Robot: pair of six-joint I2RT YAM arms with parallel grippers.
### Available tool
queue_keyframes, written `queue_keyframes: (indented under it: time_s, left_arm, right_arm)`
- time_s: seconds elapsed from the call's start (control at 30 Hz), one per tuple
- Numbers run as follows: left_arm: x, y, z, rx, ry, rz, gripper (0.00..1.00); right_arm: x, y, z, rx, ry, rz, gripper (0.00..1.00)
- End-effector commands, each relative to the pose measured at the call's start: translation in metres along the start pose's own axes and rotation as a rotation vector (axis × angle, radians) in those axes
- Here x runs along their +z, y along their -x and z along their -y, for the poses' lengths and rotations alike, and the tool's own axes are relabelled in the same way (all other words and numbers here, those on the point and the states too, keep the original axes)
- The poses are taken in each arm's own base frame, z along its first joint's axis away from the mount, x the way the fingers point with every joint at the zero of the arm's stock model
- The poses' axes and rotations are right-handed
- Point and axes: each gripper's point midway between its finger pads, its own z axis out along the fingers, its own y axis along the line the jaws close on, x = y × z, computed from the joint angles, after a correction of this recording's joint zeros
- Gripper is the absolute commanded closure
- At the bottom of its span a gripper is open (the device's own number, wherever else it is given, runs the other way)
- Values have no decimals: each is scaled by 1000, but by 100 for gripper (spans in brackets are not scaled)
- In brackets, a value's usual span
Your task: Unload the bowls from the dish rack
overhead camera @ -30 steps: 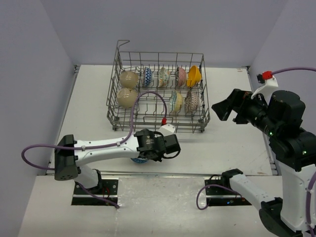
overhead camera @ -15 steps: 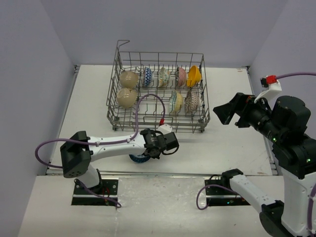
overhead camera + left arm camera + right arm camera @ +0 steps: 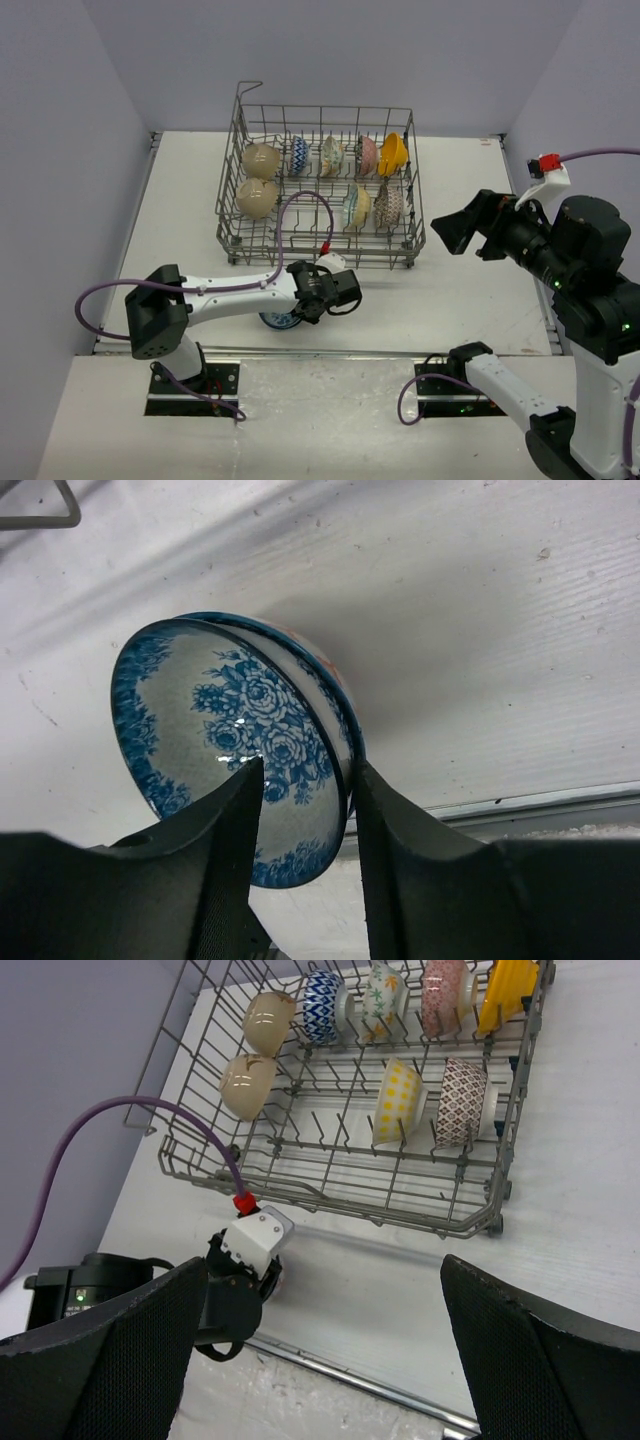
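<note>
The grey wire dish rack (image 3: pixel 325 108) stands at the back of the table and holds several bowls on edge. Two are plain beige (image 3: pixel 262 160), one is orange-yellow (image 3: pixel 393 153) and one is pinkish (image 3: pixel 367 154). The rack also shows in the right wrist view (image 3: pixel 330 1195). My left gripper (image 3: pixel 305 770) is opening around the rim of a blue floral bowl (image 3: pixel 230 730). The bowl is tilted, low over the table near the front edge (image 3: pixel 280 320). I cannot tell whether the bowl touches the table. My right gripper (image 3: pixel 465 225) is open and empty, high up to the right of the rack.
A metal strip (image 3: pixel 400 352) runs along the table's front edge, just in front of the blue bowl. A purple cable (image 3: pixel 300 200) loops from the left wrist over the rack's front. Grey walls close in the left, back and right sides.
My left arm's elbow has swung right and the wrist has settled a little lower with the blue bowl in it. My right arm shifted slightly right, then stayed still.
</note>
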Motion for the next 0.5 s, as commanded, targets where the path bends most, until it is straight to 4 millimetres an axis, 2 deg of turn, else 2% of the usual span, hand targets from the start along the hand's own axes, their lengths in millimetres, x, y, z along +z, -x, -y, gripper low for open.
queue_keyframes:
  time_s: [0.0,0.17,0.2,0.27,0.33,0.4,0.43,0.47]
  left_arm:
    - [-24,23,-10,-44,20,71,57]
    - [-49,29,-16,-30,25,61,48]
    - [-60,38,-14,-47,3,78,47]
    - [-75,41,-13,-51,-23,79,42]
    - [-100,59,-7,-93,-110,128,37]
    - [-128,76,4,-129,-246,177,28]
    - [-156,101,15,-170,-383,248,19]
    - [-177,133,16,-244,-473,332,12]
  right_arm:
    - [-1,3,-5,-13,24,4,1]
    - [4,3,-3,-14,16,-7,1]
    - [7,2,-2,-13,8,-13,1]
    - [8,2,-1,-11,4,-19,1]
    - [11,2,-1,-9,4,-22,1]
    - [15,3,-1,-7,4,-26,1]
    - [22,2,1,2,-6,-41,1]
    - [30,0,5,12,-23,-68,1]
